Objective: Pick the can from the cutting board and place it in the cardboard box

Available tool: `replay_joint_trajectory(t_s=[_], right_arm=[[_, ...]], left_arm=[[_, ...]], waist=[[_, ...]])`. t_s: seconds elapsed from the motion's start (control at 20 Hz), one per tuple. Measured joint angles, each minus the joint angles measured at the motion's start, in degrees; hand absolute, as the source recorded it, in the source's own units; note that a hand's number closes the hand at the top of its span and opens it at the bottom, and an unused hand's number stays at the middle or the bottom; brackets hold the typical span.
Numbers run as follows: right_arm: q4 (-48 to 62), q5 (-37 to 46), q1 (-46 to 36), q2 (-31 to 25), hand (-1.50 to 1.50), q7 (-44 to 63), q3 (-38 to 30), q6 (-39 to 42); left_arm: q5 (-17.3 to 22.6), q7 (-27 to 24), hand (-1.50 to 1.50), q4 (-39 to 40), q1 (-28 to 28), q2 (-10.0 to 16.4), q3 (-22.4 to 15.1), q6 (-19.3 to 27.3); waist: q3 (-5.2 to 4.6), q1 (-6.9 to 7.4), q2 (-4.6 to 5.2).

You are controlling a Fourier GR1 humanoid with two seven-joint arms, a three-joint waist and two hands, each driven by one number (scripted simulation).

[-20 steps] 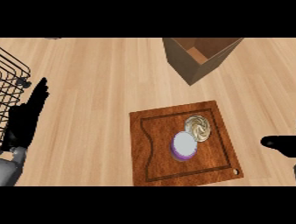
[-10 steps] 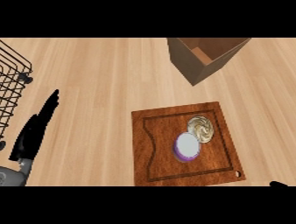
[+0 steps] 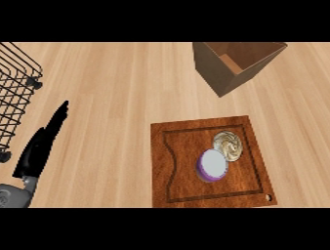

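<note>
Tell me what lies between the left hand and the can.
In the head view, only bare counter and the cutting board's left part lie between the left hand and the can.

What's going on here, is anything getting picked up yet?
Nothing is being handled at this moment. The purple can stands untouched on the cutting board, right beside a round item with a swirled beige top. The left hand is open, fingers straight, over the counter near the wire basket, well off the board. The right hand is out of view. The cardboard box sits open beyond the board.
</note>
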Motion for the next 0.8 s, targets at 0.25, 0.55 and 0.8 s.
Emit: replay_joint_trajectory(t_s=[0.25,0.55,0.8], right_arm=[[-11.3,10.3,8.5,2.7,-1.5,8.1,4.2,-2.6],[-20.4,25.9,12.2,7.6,-1.5,21.3,12.3,-4.2],[-21.2,35.2,9.7,10.7,-1.5,31.3,18.3,-2.9]], left_arm=[[-1.1,0.3,0.0,0.9,-1.3,-1.6,-0.1,-0.6],[-2.3,0.4,0.0,0.9,-1.7,-2.8,0.2,-1.3],[-3.8,0.1,0.0,2.3,-2.3,-4.3,0.6,-1.8]], waist=[[-0.02,0.62,0.13],[-0.02,1.38,0.22],[0.01,1.65,0.26]])
